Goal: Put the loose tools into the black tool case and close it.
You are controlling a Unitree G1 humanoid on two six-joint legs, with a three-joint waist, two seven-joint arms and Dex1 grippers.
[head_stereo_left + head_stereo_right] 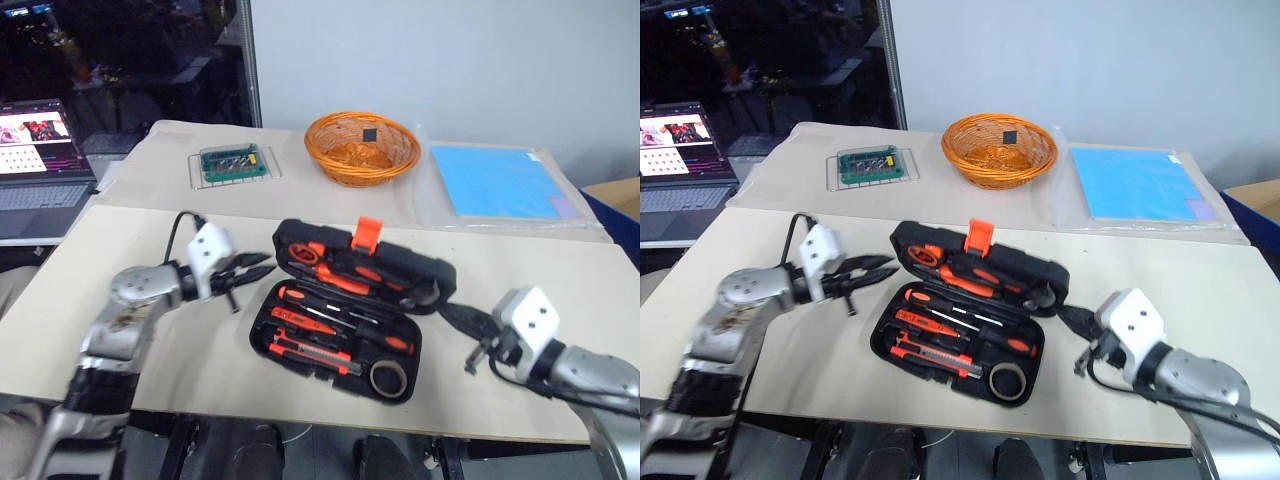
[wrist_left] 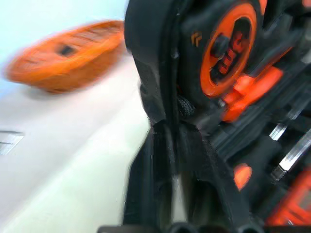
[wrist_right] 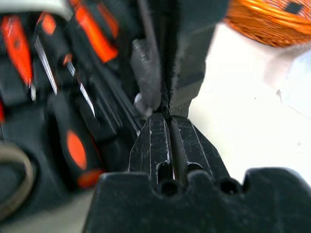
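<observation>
The black tool case (image 1: 345, 305) lies open in the middle of the pale surface (image 1: 560, 290), its lid tilted up toward the back with the orange-red latch (image 1: 367, 233) standing at the lid's far edge. In the tray the orange-and-black screwdrivers (image 1: 310, 297) and the utility knife (image 1: 315, 352) sit in their recesses, with a roll of tape (image 1: 388, 377) at the near right corner. The left hand (image 1: 252, 270) hovers just beside the left end of the lid, its two black fingers a little apart and holding nothing. The right hand (image 1: 1072, 318) is low at the right end of the case, its fingers pressed together and empty, tips right at the case's edge. Behind, on a second surface, stand an orange woven basket (image 1: 362, 146), a green bit set box (image 1: 234, 163) and a blue sheet (image 1: 498, 182); a laptop (image 1: 38, 160) glows at far left.
</observation>
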